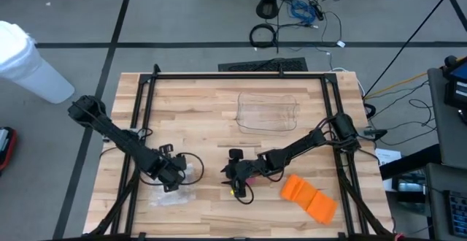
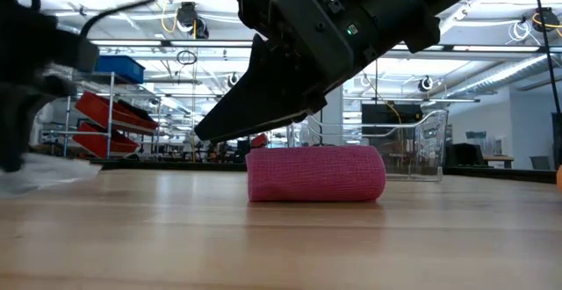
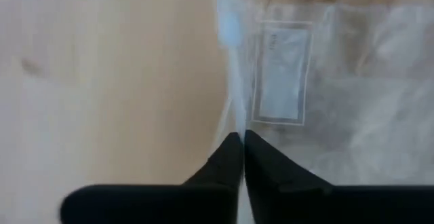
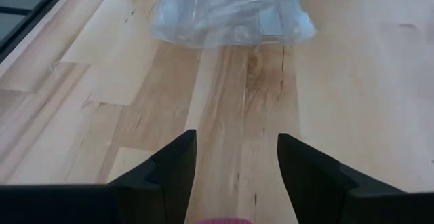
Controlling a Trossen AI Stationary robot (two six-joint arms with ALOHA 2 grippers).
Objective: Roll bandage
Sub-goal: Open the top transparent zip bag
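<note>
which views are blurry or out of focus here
Left wrist view: soft throughout, the clear plastic bag hazy beyond the shut left pincer. Low view: the pink bandage roll is sharp, the arm at the left edge smeared. High view: evenly sharp.

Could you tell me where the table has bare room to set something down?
Free: the table's far left, beside the clear container. Crowded: the near edge, holding the plastic bag, left gripper, right gripper, pink bandage roll and orange bandage.
</note>
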